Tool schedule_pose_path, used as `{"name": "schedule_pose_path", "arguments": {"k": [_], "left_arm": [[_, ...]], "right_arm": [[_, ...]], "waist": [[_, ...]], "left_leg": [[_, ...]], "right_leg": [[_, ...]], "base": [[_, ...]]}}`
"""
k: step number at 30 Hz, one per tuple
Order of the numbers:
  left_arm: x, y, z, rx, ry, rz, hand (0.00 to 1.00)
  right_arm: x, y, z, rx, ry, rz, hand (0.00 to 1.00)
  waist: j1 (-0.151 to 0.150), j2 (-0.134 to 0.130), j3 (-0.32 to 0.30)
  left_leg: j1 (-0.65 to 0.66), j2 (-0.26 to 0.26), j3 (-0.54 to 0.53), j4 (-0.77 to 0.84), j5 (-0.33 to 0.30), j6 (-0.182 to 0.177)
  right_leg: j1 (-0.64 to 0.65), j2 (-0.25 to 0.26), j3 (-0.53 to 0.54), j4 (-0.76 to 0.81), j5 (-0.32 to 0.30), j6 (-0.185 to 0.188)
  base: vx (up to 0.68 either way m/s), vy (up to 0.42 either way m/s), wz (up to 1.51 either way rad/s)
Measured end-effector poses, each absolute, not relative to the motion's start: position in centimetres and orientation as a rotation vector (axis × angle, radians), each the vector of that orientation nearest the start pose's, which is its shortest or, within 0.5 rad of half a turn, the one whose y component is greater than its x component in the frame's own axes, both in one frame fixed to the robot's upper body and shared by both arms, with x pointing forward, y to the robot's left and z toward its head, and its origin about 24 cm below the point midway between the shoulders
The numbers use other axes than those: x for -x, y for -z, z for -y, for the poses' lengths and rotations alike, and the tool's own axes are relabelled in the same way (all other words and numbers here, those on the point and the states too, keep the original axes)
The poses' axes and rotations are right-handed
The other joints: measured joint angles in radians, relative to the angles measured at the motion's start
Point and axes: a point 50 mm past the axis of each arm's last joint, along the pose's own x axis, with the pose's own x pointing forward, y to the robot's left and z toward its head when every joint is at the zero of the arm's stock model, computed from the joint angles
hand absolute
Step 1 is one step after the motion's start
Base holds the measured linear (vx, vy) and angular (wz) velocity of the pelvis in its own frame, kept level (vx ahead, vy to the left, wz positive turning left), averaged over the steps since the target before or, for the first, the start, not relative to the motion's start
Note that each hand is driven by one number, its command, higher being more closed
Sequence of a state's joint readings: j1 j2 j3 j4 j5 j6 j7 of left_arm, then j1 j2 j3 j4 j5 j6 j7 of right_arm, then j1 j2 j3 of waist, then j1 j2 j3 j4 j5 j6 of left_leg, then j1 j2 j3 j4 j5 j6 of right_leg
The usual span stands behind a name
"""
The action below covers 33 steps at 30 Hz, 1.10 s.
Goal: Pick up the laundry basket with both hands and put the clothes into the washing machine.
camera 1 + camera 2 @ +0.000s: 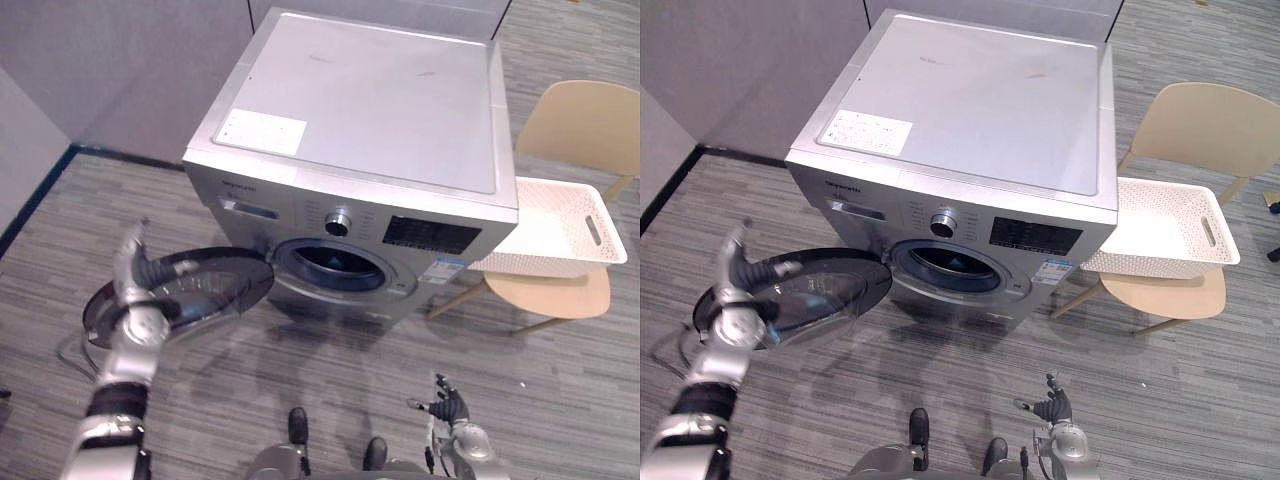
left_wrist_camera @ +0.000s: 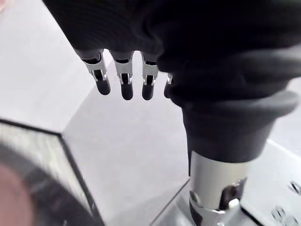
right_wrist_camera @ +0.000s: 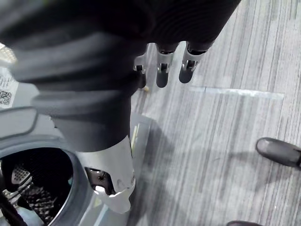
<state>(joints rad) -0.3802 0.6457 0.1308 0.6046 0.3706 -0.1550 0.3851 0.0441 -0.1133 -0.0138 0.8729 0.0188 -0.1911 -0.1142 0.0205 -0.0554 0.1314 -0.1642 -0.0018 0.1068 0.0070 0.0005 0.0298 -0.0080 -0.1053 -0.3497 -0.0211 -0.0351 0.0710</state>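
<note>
left hand [image 1: 135, 300]: fingers stretched out, nothing gripped; door [image 1: 205, 285] of washer [image 1: 370, 100] found just beside it | right hand [image 1: 450, 408]: loosely spread, nothing gripped; basket [image 1: 555, 265] is parked on chair [image 1: 590, 120] well beyond it

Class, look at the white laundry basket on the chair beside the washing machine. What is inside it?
The laundry basket shows a bare white floor and perforated walls, with nothing lying in it. Its front wall covers a strip of floor just behind it.

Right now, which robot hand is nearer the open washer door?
Left. The left robot hand is at the door; the right robot hand hangs low, well to its right.
</note>
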Motion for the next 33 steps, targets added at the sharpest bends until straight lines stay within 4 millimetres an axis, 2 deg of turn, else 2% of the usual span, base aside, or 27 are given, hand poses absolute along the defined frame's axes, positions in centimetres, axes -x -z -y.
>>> {"name": "schedule_pose_path", "arguments": {"k": [2,3,4,5,7,9,10,13,15,20,24,26,30,33], "left_arm": [[-31.5,-16.9,-35.6,-1.031,-0.669,0.193,0.00],[-31.6,-17.5,-35.8,-1.040,-0.679,0.198,0.00],[-32.1,-20.6,-37.0,-1.081,-0.733,0.220,0.00],[-32.3,-22.4,-37.7,-1.102,-0.765,0.228,0.00],[-32.3,-23.7,-38.5,-1.110,-0.795,0.211,0.00],[-32.0,-24.5,-39.6,-1.129,-0.812,0.171,0.00],[-31.9,-24.5,-39.9,-1.129,-0.803,0.143,0.00],[-32.0,-23.8,-40.1,-1.127,-0.761,0.092,0.00],[-32.4,-23.1,-39.7,-1.113,-0.716,0.063,0.00],[-32.9,-21.3,-39.3,-1.051,-0.674,0.016,0.00],[-32.9,-18.7,-39.0,-1.013,-0.610,-0.057,0.00],[-32.8,-16.9,-38.5,-0.946,-0.570,-0.074,0.00],[-32.5,-15.1,-38.2,-0.836,-0.563,-0.088,0.00],[-31.9,-11.4,-36.9,-0.760,-0.507,-0.138,0.00]], "right_arm": [[-16.7,11.7,19.4,0.136,0.129,-0.667,0.00],[-16.8,11.7,19.3,0.135,0.123,-0.664,0.00],[-17.2,11.4,18.7,0.138,0.088,-0.640,0.00],[-17.4,11.2,18.4,0.134,0.075,-0.619,0.00],[-17.7,11.0,18.3,0.124,0.076,-0.602,0.00],[-18.1,10.6,17.7,0.121,0.051,-0.577,0.00],[-18.2,10.5,17.3,0.119,0.036,-0.566,0.00],[-18.7,10.0,17.0,0.097,0.020,-0.537,0.00],[-18.7,10.0,16.5,0.080,0.007,-0.533,0.00],[-18.5,10.2,16.5,0.065,0.016,-0.546,0.00],[-18.3,10.5,17.0,0.044,0.049,-0.570,0.00],[-18.0,10.9,17.9,0.044,0.084,-0.592,0.00],[-18.5,10.7,18.2,0.052,0.089,-0.584,0.00],[-18.3,10.9,18.8,0.054,0.109,-0.605,0.00]], "waist": [[0.004,-0.030,0.021],[0.004,-0.034,0.023],[0.007,-0.060,0.047],[0.012,-0.079,0.077],[0.024,-0.085,0.088],[0.023,-0.105,0.107],[0.023,-0.117,0.114],[0.027,-0.122,0.123],[0.027,-0.137,0.132],[0.035,-0.141,0.132],[0.039,-0.141,0.133],[0.052,-0.134,0.137],[0.050,-0.127,0.142],[0.048,-0.116,0.143]], "left_leg": [[-0.055,-0.001,-0.014,0.008,0.015,0.002],[-0.060,0.000,-0.015,0.008,0.016,0.002],[-0.083,0.002,-0.023,0.017,0.018,0.002],[-0.093,0.005,-0.027,0.033,0.018,0.002],[-0.132,0.027,-0.028,0.045,0.018,0.002],[-0.156,0.038,-0.030,0.055,0.018,0.002],[-0.177,0.041,-0.031,0.070,0.018,0.002],[-0.205,0.065,-0.030,0.080,0.018,0.001],[-0.205,0.073,-0.030,0.081,0.021,-0.004],[-0.221,0.075,-0.020,0.080,0.028,-0.015],[-0.218,0.084,-0.013,0.079,0.035,-0.025],[-0.205,0.088,-0.010,0.078,0.040,-0.032],[-0.199,0.087,-0.019,0.060,0.055,-0.053],[-0.170,0.063,-0.017,0.025,0.073,-0.057]], "right_leg": [[-0.047,0.004,0.001,0.004,0.004,-0.002],[-0.052,0.004,0.001,0.004,0.004,-0.002],[-0.068,0.009,0.003,0.005,0.005,-0.003],[-0.070,0.012,0.008,0.006,0.010,-0.011],[-0.109,0.027,0.027,0.010,0.039,-0.041],[-0.134,0.035,0.034,0.020,0.044,-0.040],[-0.148,0.037,0.049,0.020,0.046,-0.041],[-0.174,0.059,0.073,0.019,0.083,-0.057],[-0.175,0.066,0.081,0.020,0.091,-0.048],[-0.198,0.065,0.110,0.020,0.091,-0.047],[-0.200,0.070,0.112,0.022,0.091,-0.047],[-0.188,0.074,0.117,0.022,0.090,-0.046],[-0.189,0.073,0.116,0.024,0.080,-0.032],[-0.185,0.048,0.115,0.052,0.030,-0.024]], "base": [[-0.03,0.034,0.10],[-0.04,0.002,0.10],[-0.04,0.003,0.09],[-0.04,0.003,0.07],[-0.06,0.025,-0.10],[-0.04,0.032,-0.08],[-0.03,0.027,-0.05],[-0.04,0.025,-0.11],[-0.05,0.024,-0.06],[-0.03,0.022,-0.10],[-0.01,-0.004,-0.06],[0.00,-0.008,-0.02],[-0.07,-0.019,0.03],[-0.08,0.001,0.11]]}}
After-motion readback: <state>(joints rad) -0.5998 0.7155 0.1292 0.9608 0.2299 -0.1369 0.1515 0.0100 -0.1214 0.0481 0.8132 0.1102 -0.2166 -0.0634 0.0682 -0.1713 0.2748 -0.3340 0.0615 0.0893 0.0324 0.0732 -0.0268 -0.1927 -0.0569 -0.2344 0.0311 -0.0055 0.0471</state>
